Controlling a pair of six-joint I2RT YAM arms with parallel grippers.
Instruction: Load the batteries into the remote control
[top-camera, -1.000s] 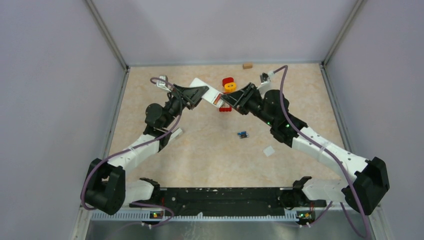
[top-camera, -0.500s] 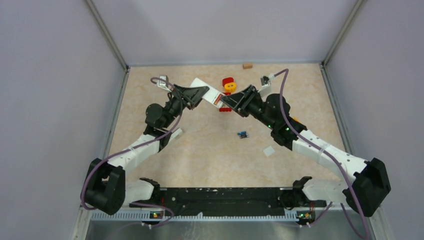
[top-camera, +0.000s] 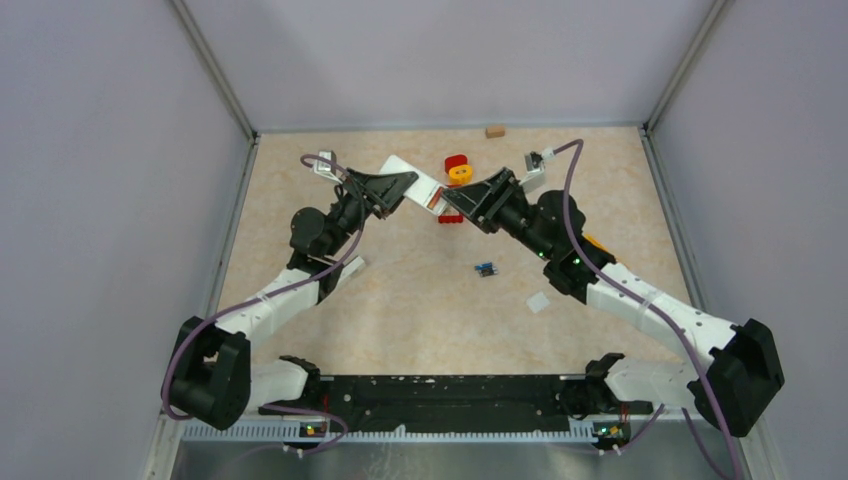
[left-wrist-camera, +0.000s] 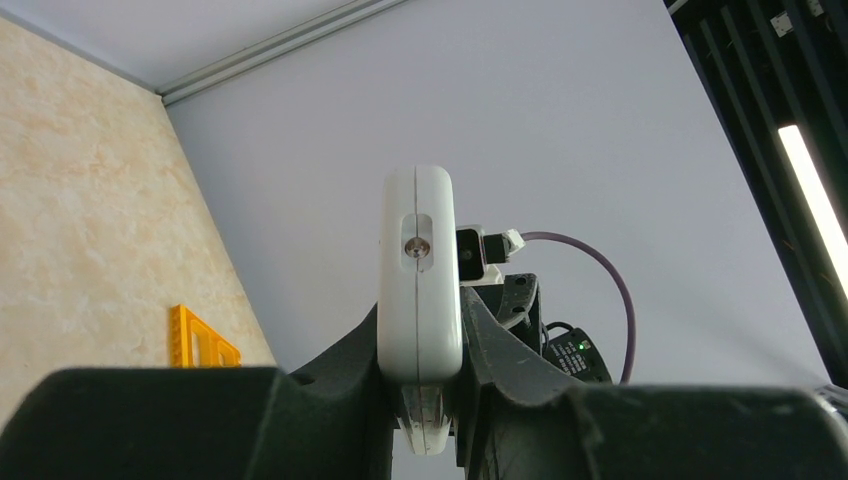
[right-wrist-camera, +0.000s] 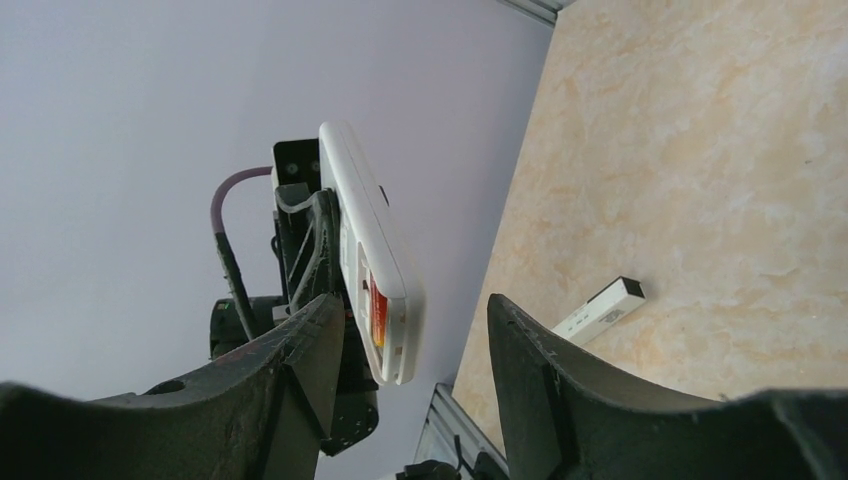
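Loading step: left gripper (left-wrist-camera: 420, 395) clamped narrow on white remote (left-wrist-camera: 418, 270), held aloft. Right gripper (right-wrist-camera: 412, 315) gaped wide and empty around its end. Reddish battery (right-wrist-camera: 378, 312) apparently seated. Blue battery (top-camera: 486, 269) lay on table (top-camera: 400, 300), remote's 5 o'clock; probably the next pickup.

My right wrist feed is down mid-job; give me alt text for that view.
A white remote, held in the air, has its end inside the open right gripper, not clamped. Beyond, a small white strip lies on the tan table.
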